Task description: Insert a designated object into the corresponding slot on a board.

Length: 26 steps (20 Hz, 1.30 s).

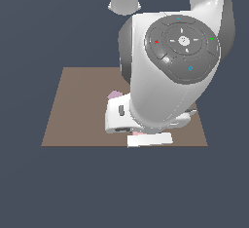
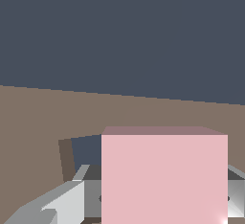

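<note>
While the gripper (image 2: pixel 162 204) is clamped on the pink block (image 2: pixel 164 175), it's off to one side of the board's (image 1: pixel 78 110) square slot (image 2: pixel 85 151).

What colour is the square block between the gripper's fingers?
Light pink; the square block shows best in the wrist view.
</note>
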Available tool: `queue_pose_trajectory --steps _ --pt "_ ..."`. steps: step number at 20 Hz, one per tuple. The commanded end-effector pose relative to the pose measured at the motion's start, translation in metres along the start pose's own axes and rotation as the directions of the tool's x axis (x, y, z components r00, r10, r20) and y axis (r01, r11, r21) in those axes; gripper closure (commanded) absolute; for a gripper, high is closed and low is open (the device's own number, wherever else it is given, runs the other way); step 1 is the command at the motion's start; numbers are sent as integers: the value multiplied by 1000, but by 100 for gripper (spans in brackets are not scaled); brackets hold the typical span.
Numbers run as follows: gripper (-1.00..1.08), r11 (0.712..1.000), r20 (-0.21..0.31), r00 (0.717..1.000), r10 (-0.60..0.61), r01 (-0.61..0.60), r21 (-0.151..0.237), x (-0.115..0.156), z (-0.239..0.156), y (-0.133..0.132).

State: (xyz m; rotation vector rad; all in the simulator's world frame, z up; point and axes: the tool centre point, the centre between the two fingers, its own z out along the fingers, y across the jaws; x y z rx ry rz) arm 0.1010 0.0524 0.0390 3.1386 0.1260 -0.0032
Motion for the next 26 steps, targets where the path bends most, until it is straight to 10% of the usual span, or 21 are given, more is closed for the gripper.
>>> queue_pose_trajectory --steps 1,16,17,26 --pt "108 998 -1 998 -60 60 -1 -2 -1 -14" --pt "108 991 -1 991 -133 133 0 -8 8 -31" --pt "-92 991 -1 991 -133 133 0 -8 8 -31" --pt "-92 991 -1 991 -133 133 0 -8 8 -31"
